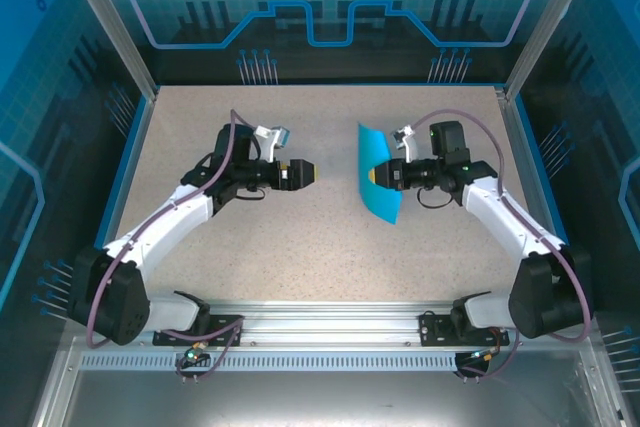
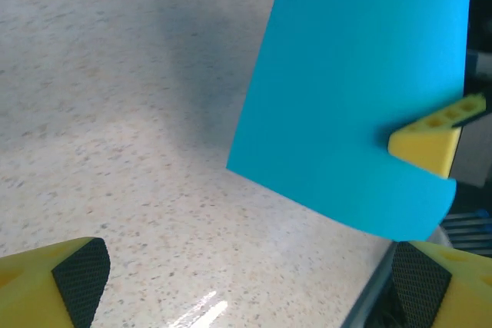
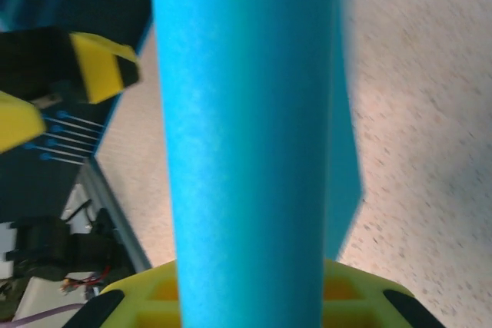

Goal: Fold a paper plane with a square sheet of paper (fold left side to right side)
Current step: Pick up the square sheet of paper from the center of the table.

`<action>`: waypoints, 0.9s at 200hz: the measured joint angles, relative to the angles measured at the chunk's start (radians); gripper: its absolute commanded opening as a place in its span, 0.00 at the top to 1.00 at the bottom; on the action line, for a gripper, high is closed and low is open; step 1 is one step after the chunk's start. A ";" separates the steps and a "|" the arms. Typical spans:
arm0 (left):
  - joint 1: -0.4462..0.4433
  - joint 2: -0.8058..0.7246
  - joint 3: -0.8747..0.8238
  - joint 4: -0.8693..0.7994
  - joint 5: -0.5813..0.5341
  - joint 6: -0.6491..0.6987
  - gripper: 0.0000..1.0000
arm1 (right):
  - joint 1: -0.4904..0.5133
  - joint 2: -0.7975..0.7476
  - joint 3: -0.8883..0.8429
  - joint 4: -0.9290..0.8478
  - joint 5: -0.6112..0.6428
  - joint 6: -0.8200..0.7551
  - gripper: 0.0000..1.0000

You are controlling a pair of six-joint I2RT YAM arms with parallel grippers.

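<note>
Pinching one edge of the square sheet of paper (image 1: 380,199) between nearly closed fingers, the right gripper (image 1: 373,176) holds it raised over the speckled table (image 1: 300,247). The cyan sheet stands bowed and uncreased just ahead of the fingertips, and I cannot tell whether its lower corner touches the surface. Facing it across a bare gap, the left gripper (image 1: 312,173) hangs with its jaws spread wide, gripping nothing. The left-to-right fold looks begun but not yet made, and the next move probably calls for the left gripper to steady the free edge so the sheet can be laid over, edges matched, and pressed into a crease.
</note>
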 measured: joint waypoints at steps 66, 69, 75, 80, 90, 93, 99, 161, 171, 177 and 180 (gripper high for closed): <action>0.000 0.014 0.108 0.023 0.190 0.061 0.02 | 0.002 -0.058 0.169 -0.095 -0.259 -0.072 0.79; 0.000 0.016 0.113 0.026 0.197 0.061 0.02 | 0.003 -0.059 0.179 -0.103 -0.269 -0.081 0.79; 0.000 0.022 0.124 0.035 0.214 0.061 0.01 | 0.004 -0.061 0.195 -0.117 -0.290 -0.092 0.79; 0.000 0.025 0.129 0.040 0.221 0.061 0.02 | 0.005 -0.062 0.205 -0.124 -0.305 -0.098 0.79; 0.000 0.037 0.143 0.051 0.252 0.060 0.02 | 0.010 -0.064 0.221 -0.138 -0.334 -0.111 0.79; 0.000 0.039 0.146 0.056 0.257 0.060 0.02 | 0.011 -0.064 0.224 -0.141 -0.340 -0.115 0.79; 0.000 0.048 0.154 0.068 0.277 0.056 0.02 | 0.014 -0.066 0.228 -0.146 -0.351 -0.120 0.78; 0.000 0.075 0.176 0.159 0.422 0.005 0.58 | 0.021 -0.054 0.231 -0.175 -0.376 -0.137 0.78; 0.000 0.075 0.177 0.159 0.434 -0.003 0.69 | 0.021 -0.043 0.231 -0.176 -0.373 -0.137 0.77; 0.000 0.075 0.177 0.159 0.439 -0.003 0.75 | 0.021 -0.037 0.231 -0.176 -0.370 -0.137 0.77; 0.000 0.076 0.177 0.158 0.441 0.003 0.78 | 0.021 -0.034 0.231 -0.176 -0.367 -0.137 0.76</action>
